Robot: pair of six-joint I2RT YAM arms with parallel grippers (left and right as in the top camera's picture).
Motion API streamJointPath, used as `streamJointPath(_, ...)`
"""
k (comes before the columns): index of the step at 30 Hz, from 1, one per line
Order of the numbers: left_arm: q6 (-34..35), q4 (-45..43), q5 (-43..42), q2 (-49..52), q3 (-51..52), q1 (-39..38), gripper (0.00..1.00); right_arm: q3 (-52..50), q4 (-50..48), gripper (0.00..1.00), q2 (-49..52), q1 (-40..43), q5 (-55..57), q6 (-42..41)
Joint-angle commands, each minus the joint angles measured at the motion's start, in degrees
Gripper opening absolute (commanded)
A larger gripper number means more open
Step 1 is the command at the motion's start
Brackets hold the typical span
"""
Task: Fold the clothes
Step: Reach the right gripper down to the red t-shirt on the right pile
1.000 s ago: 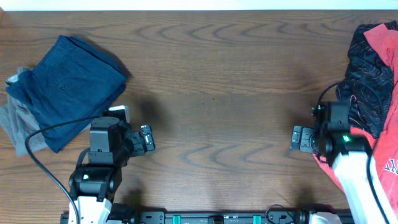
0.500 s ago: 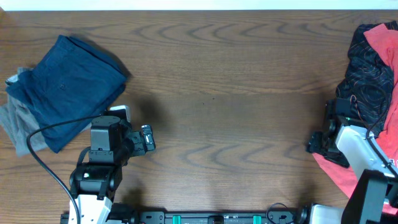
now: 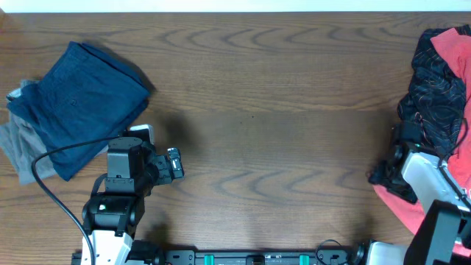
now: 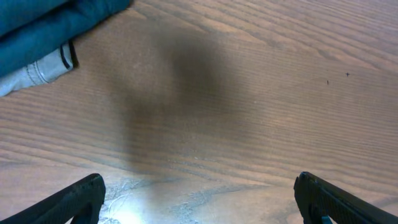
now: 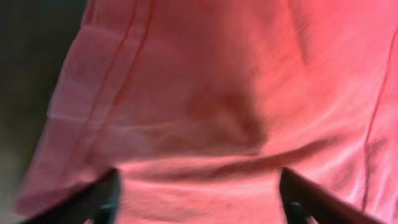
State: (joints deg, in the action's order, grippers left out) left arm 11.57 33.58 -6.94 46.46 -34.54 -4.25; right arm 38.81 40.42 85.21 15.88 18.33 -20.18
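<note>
The T-shirt [image 5: 205, 93] is coral-red, the folded garment [image 3: 85, 103] navy, the table [image 3: 280, 110] brown woodgrain.

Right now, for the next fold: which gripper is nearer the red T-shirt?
Right. The right gripper is over the T-shirt; the left gripper is far off, by the navy garment.

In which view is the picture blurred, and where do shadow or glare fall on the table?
Right wrist view: blurred throughout, the coral-red T-shirt filling it. Left wrist view: sharp wood grain, a broad dark shadow across the table, pale glare at the bottom edge. Overhead view: sharp, evenly lit, only a soft shadow beside the folded blue garment.
</note>
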Motion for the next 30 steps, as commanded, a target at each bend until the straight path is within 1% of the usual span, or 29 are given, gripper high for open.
streamJointPath(1, -0.8, -0.3, -0.1, 0.0, -1.3, -0.1, 0.98, -0.9, -3.0, 0.86, 1.4, -0.1, -11.7, 2.0)
streamJointPath(3, -0.8, -0.7, -0.1, 0.0, -1.3, -0.1, 0.98, -0.9, -5.1, 0.86, 1.4, -0.1, -15.7, 4.3)
streamJointPath(7, -0.8, -1.1, -0.1, 0.0, -1.3, -0.1, 0.98, -1.0, -6.6, 0.86, 1.4, -0.1, -17.4, 4.6)
streamJointPath(14, -0.8, -1.1, -0.1, 0.0, -1.3, -0.1, 0.98, -1.2, -5.0, 0.84, 1.4, -0.1, -17.1, 5.5)
streamJointPath(16, -0.8, -1.1, -0.1, 0.0, -1.3, -0.1, 0.98, -1.9, -4.7, 0.77, 1.4, -0.1, -16.1, 5.4)
streamJointPath(18, -0.8, -1.1, -0.1, 0.0, -1.3, -0.1, 0.98, -3.2, -5.0, 0.59, 1.5, -0.1, -14.7, 5.1)
streamJointPath(20, -0.8, -1.1, -0.1, 0.0, -1.3, -0.1, 0.98, -5.1, -6.5, 0.47, 1.5, -0.1, -13.5, 3.7)
streamJointPath(21, -0.8, -1.1, -0.1, 0.0, -1.3, -0.1, 0.98, -5.9, -7.3, 0.43, 1.5, -0.1, -13.5, 3.4)
streamJointPath(22, -0.8, -1.1, -0.1, 0.0, -1.3, -0.1, 0.98, -6.4, -7.6, 0.35, 1.5, -0.1, -13.5, 3.2)
streamJointPath(23, -0.8, -1.1, -0.1, 0.0, -1.3, -0.1, 0.98, -6.7, -7.5, 0.20, 1.5, -0.1, -13.4, 3.0)
streamJointPath(25, -0.8, -1.1, -0.1, 0.0, -1.3, -0.1, 0.98, -6.6, -7.4, 0.01, 1.4, 0.0, -13.9, 2.8)
streamJointPath(27, -0.8, -1.1, -0.1, 0.0, -1.3, -0.1, 0.98, -5.7, -6.7, 0.01, 1.1, 0.0, -14.8, 2.8)
streamJointPath(30, -0.8, -1.1, -0.1, 0.0, -1.3, -0.1, 0.98, -0.9, -1.1, 0.01, -1.0, 0.2, -15.6, 2.8)
